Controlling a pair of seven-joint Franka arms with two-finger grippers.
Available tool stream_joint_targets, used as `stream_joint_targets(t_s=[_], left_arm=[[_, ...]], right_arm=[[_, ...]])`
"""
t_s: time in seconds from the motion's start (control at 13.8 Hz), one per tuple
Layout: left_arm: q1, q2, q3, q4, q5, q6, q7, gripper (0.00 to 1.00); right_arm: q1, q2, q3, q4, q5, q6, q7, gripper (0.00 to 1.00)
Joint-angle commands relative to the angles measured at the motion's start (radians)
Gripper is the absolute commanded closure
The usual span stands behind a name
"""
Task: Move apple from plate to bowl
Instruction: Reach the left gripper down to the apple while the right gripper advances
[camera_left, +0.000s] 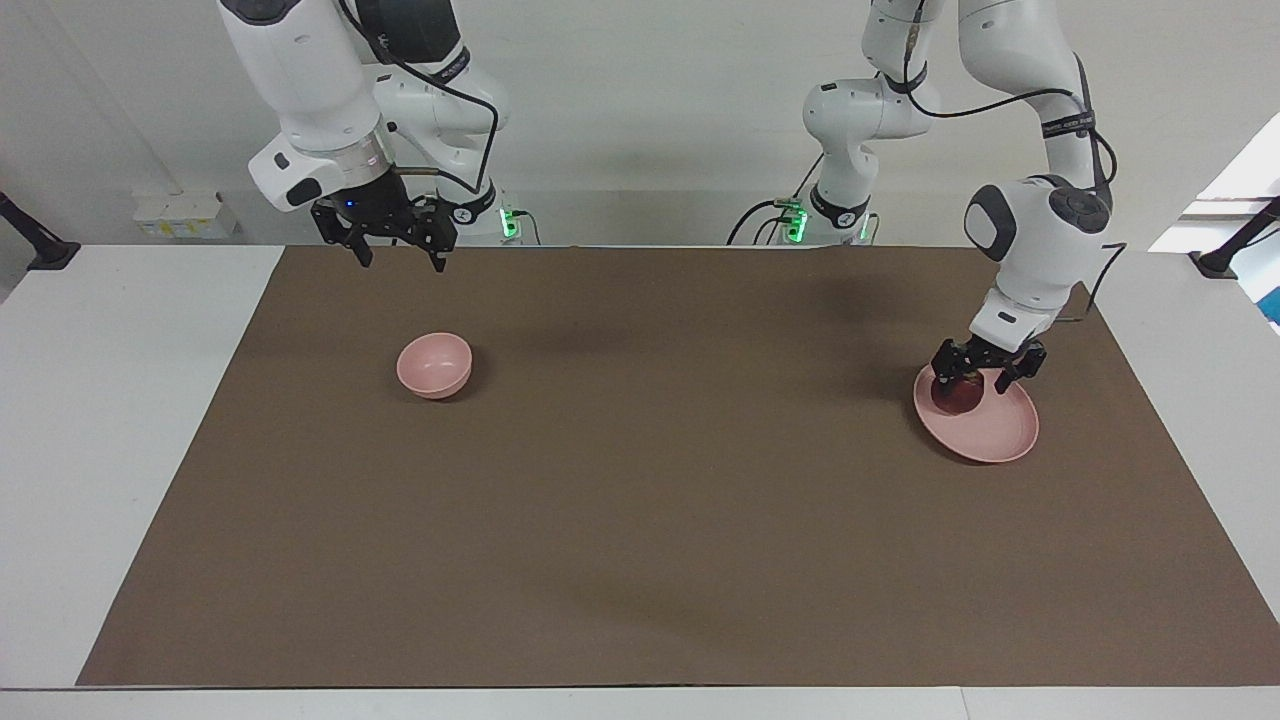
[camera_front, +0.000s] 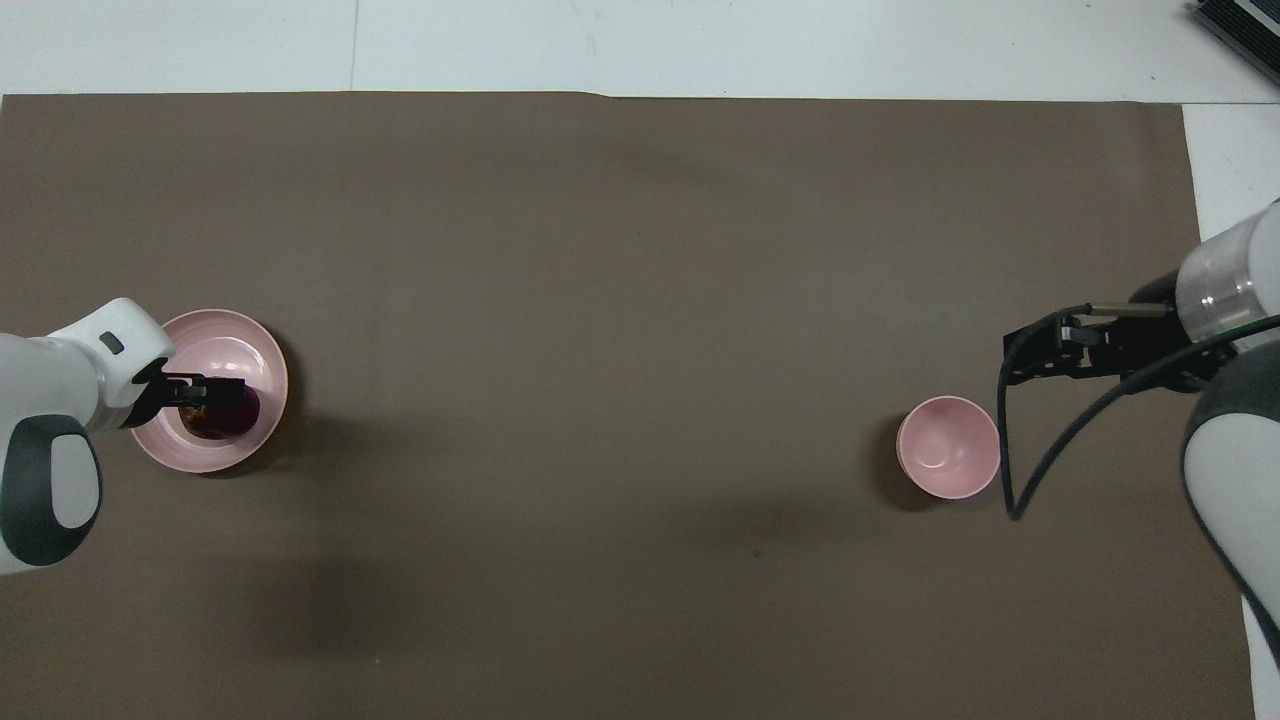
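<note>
The dark red apple (camera_left: 958, 396) lies on the pale pink plate (camera_left: 1003, 436) at the left arm's end of the table. My left gripper (camera_left: 982, 378) is down at the plate with its fingers spread around the top of the apple, and no lift shows. In the overhead view the left gripper (camera_front: 205, 392) covers part of the apple (camera_front: 224, 421) on the plate (camera_front: 243, 340). The small pink bowl (camera_left: 434, 365) stands empty toward the right arm's end and also shows in the overhead view (camera_front: 948, 447). My right gripper (camera_left: 398, 258) hangs open in the air beside the bowl and shows in the overhead view (camera_front: 1035, 356).
A brown mat (camera_left: 640, 520) covers most of the white table. The right arm's black cable (camera_front: 1010, 470) hangs down close to the bowl's rim in the overhead view.
</note>
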Motion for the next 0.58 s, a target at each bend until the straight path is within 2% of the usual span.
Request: stream_joint_targets(t_s=[0.0,0.07,0.29,0.36,0.51], left_arm=[[0.012,-0.016,-0.007,-0.012,-0.011,-0.006,0.012,0.78],[0.011,-0.016,-0.007,-0.011,-0.011,-0.025,0.014,0.98],[0.008,-0.022,-0.007,0.015,-0.010,-0.041,0.017,1.00],[0.006,-0.027,-0.007,0.032,-0.010,-0.053,0.018,1.00],[0.000,-0.041,-0.013,0.095,-0.011,-0.134,0.018,1.00]], right_arm=[[-0.005,-0.014,0.002,-0.027,0.014,0.029,0.016,0.00],[-0.005,-0.014,0.002,-0.030,0.016,0.029,0.016,0.00],[-0.005,-0.014,0.002,-0.041,0.025,0.034,0.039,0.00],[-0.005,-0.014,0.002,-0.048,0.067,0.038,0.059,0.00],[-0.005,-0.007,0.003,-0.050,0.103,0.054,0.102,0.00]])
